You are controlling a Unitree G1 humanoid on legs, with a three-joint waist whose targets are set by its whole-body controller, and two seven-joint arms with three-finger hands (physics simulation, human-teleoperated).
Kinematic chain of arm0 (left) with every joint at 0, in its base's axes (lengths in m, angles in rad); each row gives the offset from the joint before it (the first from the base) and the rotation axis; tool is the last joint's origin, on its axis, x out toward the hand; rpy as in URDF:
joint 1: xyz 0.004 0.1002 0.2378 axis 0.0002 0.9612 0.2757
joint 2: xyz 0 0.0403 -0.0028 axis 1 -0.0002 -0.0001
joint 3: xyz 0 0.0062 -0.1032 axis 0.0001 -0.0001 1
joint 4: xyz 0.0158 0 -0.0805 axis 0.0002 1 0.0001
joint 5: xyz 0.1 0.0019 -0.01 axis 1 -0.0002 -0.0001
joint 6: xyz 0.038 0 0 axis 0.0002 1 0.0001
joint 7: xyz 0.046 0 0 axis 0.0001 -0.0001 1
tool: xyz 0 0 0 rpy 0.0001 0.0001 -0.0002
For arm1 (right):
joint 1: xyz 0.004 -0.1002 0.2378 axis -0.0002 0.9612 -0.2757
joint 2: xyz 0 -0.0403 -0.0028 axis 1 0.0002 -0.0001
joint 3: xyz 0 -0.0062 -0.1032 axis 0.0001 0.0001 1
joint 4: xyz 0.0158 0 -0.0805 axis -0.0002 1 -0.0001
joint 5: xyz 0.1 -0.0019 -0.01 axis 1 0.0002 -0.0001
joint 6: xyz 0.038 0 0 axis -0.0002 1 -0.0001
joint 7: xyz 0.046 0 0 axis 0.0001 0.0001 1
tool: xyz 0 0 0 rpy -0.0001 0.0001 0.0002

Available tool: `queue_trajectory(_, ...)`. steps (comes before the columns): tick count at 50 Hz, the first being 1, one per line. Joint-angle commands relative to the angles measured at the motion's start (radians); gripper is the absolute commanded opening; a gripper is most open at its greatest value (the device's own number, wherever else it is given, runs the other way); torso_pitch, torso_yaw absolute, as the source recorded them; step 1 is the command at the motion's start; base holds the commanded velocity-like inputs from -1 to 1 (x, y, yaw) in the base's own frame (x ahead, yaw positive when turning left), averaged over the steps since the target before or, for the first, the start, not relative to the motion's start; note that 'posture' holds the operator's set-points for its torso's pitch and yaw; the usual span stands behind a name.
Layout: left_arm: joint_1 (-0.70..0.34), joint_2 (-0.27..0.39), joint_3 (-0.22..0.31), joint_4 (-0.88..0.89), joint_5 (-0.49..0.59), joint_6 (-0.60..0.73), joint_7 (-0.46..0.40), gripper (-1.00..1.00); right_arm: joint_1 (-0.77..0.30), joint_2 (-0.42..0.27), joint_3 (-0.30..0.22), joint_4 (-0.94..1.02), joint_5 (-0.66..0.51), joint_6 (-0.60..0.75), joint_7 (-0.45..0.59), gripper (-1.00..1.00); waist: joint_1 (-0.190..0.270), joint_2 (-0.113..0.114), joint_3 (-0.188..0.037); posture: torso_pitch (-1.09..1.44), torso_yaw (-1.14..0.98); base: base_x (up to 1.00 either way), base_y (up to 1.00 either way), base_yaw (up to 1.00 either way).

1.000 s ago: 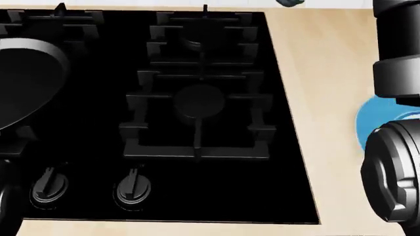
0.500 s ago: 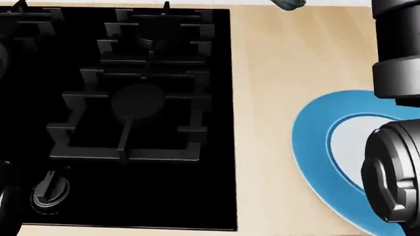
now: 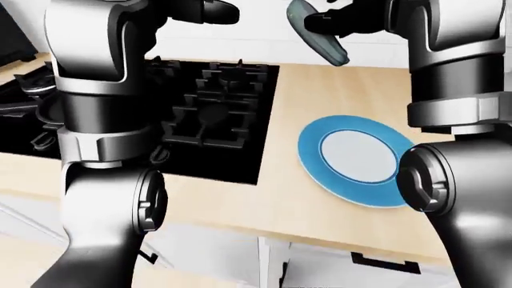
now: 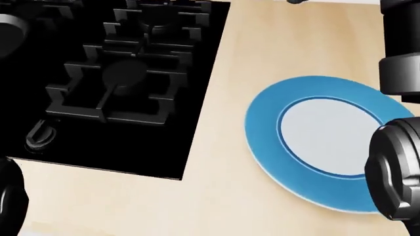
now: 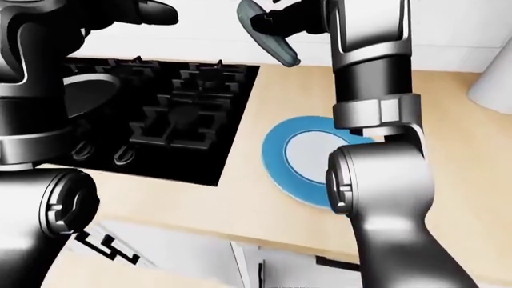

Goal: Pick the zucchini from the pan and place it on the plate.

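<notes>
My right hand [image 3: 336, 23] is up near the top of the left-eye view, its dark fingers closed around the zucchini [image 3: 317, 33] — a grey-green, elongated piece that hangs tilted, its lower end pointing down toward the right. It is held in the air over the pale wooden table [image 3: 304, 90], above and a little to the left of the plate [image 3: 308, 150] as that view shows it, and it touches nothing but the fingers.

The plate is blue-rimmed with a light grey centre, lying flat on the table just beside the right edge of the black stove [image 3: 216, 114]. My right forearm crosses in front of its right rim in both eye views.

My left hand [image 3: 209, 11] sits at the top of the left-eye view above the stove grates; I see dark fingers pointing right with nothing in them, but I cannot tell how far apart they are.

The pan [image 5: 88, 93] shows at the left of the right-eye view — on the stove, well apart from the plate.
</notes>
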Motion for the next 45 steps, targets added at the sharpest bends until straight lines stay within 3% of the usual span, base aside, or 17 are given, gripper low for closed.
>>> queue_trajectory(1,-0.033,0.009,0.004,-0.026,0.002,-0.026,0.003,1.0,-0.038,-0.01,-0.009,-0.035,0.002,-0.027,-0.006,-1.0,0.001,0.007,-0.034,0.0,0.0,0.0,-0.45,0.0)
queue_trajectory(2,-0.03,0.009,0.004,-0.03,0.002,-0.025,0.002,1.0,-0.036,-0.01,-0.009,-0.035,0.002,-0.029,-0.008,-1.0,0.003,0.031,-0.043,0.0,0.0,0.0,-0.45,0.0)
queue_trajectory(3,-0.028,0.008,0.004,-0.035,0.002,-0.022,0.002,1.0,-0.037,-0.01,-0.011,-0.036,0.003,-0.029,-0.008,-1.0,0.007,0.085,-0.065,0.0,0.0,0.0,-0.38,0.0)
queue_trajectory(4,-0.028,0.01,0.004,-0.039,0.002,-0.019,0.002,1.0,-0.04,-0.011,-0.011,-0.036,0.004,-0.029,-0.008,-1.0,0.008,0.032,-0.021,0.0,0.0,0.0,0.0,0.0)
queue_trajectory(5,-0.03,0.011,0.005,-0.04,0.002,-0.017,0.001,1.0,-0.042,-0.012,-0.009,-0.035,0.003,-0.029,-0.008,-1.0,-0.011,0.039,-0.027,0.0,0.0,0.0,0.0,0.0)
queue_trajectory(6,-0.031,0.011,0.005,-0.04,0.002,-0.016,0.001,1.0,-0.044,-0.012,-0.009,-0.035,0.003,-0.029,-0.009,-1.0,-0.013,0.029,-0.032,0.0,0.0,0.0,0.0,0.0)
queue_trajectory(8,-0.03,0.011,0.005,-0.042,0.002,-0.016,0.001,1.0,-0.044,-0.011,-0.009,-0.035,0.003,-0.031,-0.009,-1.0,-0.008,-0.021,-0.033,0.0,0.0,0.0,0.0,0.0)
queue_trajectory(10,-0.028,0.011,0.005,-0.043,0.002,-0.016,0.001,1.0,-0.044,-0.012,-0.008,-0.032,0.003,-0.032,-0.008,-1.0,-0.006,-0.013,-0.017,0.0,0.0,0.0,0.0,0.0)
queue_trajectory(18,-0.03,0.014,0.006,-0.05,0.002,-0.009,0.001,1.0,-0.052,-0.017,-0.005,-0.025,-0.001,-0.035,-0.002,-1.0,-0.029,-0.001,-0.019,0.0,0.0,0.0,0.0,0.0)
queue_trajectory(28,-0.03,0.014,0.005,-0.04,0.006,-0.017,-0.002,1.0,-0.077,-0.046,0.008,0.01,-0.032,-0.059,0.036,-1.0,-0.032,-0.006,-0.022,0.0,0.0,0.0,0.0,0.0)
queue_trajectory(45,-0.031,0.018,0.006,-0.03,0.009,-0.024,-0.006,1.0,-0.097,-0.126,0.056,0.188,-0.306,-0.292,0.113,-1.0,-0.026,-0.014,-0.03,0.0,0.0,0.0,0.0,0.0)
